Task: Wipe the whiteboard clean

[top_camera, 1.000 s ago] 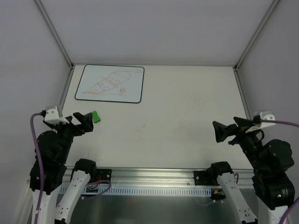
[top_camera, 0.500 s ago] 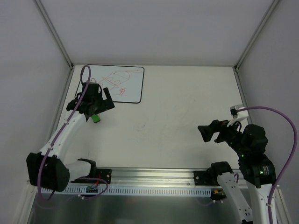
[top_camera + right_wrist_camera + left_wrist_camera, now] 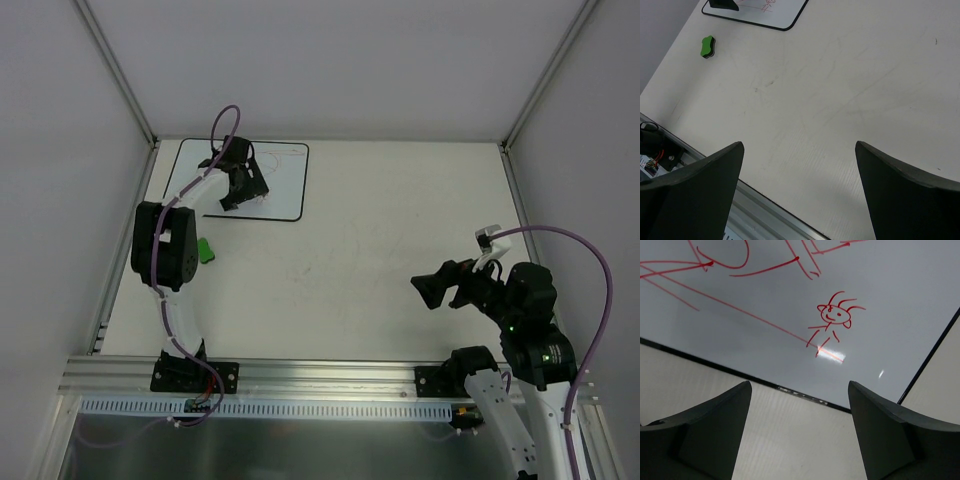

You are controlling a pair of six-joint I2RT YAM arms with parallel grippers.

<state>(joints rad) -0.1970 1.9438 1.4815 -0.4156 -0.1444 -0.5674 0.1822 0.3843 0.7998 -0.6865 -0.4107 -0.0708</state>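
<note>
The whiteboard (image 3: 285, 185) lies flat at the far left corner of the bench (image 3: 400, 220), close to the back wall. In the left wrist view the whiteboard (image 3: 765, 300) carries red marker lines and a small stick figure, and none of it looks wiped.

The left arm (image 3: 160, 250) reaches out over the near half of the board. Its jaws hang above the board's near edge, spread apart, with nothing between them.

The green eraser (image 3: 204, 249) lies on the bench nearer the robot than the board, just beside the left arm's elbow. The right wrist view also shows the eraser (image 3: 707, 46), sitting apart from the whiteboard (image 3: 775, 15), with no jaws near it.

The right arm (image 3: 525, 320) is well away at the near right. Its jaws are wide apart, empty, and pointed across bare bench.

The main risk is that the left jaws come down on the board without the eraser. Bare fingers would probably smear the ink rather than lift it. They could also push the loose board against the corner rail.

A second risk is the elbow. As the arm pulls back, it may knock the eraser away and make it harder to pick up. The eraser is low and small, so jaws closing from a poor angle could pinch one corner and flip it.
</note>
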